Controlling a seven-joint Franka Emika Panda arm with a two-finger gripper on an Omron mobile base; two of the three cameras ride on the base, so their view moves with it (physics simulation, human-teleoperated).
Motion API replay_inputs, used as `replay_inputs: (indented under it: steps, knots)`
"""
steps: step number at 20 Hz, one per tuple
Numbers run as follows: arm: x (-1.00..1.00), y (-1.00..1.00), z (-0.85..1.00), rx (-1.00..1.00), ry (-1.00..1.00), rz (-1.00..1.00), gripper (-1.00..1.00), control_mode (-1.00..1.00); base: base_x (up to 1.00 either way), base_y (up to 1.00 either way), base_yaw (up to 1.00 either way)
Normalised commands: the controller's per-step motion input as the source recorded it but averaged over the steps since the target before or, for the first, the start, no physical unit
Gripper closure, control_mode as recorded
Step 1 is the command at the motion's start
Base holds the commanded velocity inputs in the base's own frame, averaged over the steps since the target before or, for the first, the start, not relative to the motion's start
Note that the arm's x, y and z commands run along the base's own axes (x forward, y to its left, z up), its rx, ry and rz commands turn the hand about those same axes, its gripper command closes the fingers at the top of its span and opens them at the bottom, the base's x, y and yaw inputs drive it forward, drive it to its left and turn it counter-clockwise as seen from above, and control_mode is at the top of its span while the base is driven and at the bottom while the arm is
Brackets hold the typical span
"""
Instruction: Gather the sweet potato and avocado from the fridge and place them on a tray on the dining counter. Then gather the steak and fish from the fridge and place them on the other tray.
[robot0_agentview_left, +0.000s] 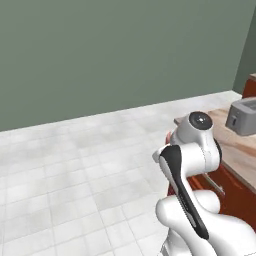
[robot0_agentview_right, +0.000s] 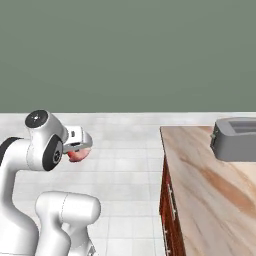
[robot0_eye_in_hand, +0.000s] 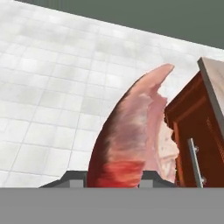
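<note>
Grey-green wall (robot0_agentview_left: 110, 50) backs the whole scene, with pale tiled floor (robot0_agentview_left: 75, 170) spread wide beneath it; to the arm's right stands a worktop (robot0_agentview_right: 210, 190) with a beige marbled top and a red-brown wood front, a long metal handle on its cabinet face (robot0_eye_in_hand: 192, 153); on that top sits a grey toaster (robot0_agentview_right: 235, 139), set back near the far end; no tray is to be seen on the stretch of worktop in view.

White arm (robot0_agentview_left: 192, 155) is folded close over the base, its wrist turned out over the floor and well short of the worktop edge; at its end the claw (robot0_agentview_right: 78, 149) is closed on the steak (robot0_eye_in_hand: 131, 144), a red-pink slab with pale fat along one side; in the hand view the meat rises straight up from between the two dark fingertips (robot0_eye_in_hand: 74, 178), pinched at its dark red lower end and standing on edge, its curved tip pointing away from the hand; in the right base view it shows as a small pink lump just under the wrist.

Judged from this, the carrying leg of the second half is in hand: steak out of the fridge and on its way; the next move calls for bringing the base along the worktop until the blue tray comes into view, then reaching over its rim and lowering the meat before letting go.
</note>
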Motion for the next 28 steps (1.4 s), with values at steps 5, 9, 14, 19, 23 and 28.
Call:
replay_inputs:
  steps: [5, 9, 14, 19, 23, 28]
  knots:
    - [0.00, 0.00, 0.00, 0.00, 0.00, 0.00, 1.00, 1.00, 1.00, 0.16, -0.29]
    - [0.00, 0.00, 0.00, 0.00, 0.00, 0.00, 1.00, 1.00, 1.00, 0.27, -0.33]
    - [0.00, 0.00, 0.00, 0.00, 0.00, 0.00, 1.00, 1.00, 0.98, 0.33, -0.35]
    - [0.00, 0.00, 0.00, 0.00, 0.00, 0.00, 1.00, 1.00, 0.91, 0.37, -0.39]
    - [0.00, 0.00, 0.00, 0.00, 0.00, 0.00, 1.00, 1.00, 0.92, 0.36, -0.41]
    - [0.00, 0.00, 0.00, 0.00, 0.00, 0.00, 1.00, 1.00, 0.86, 0.30, -0.44]
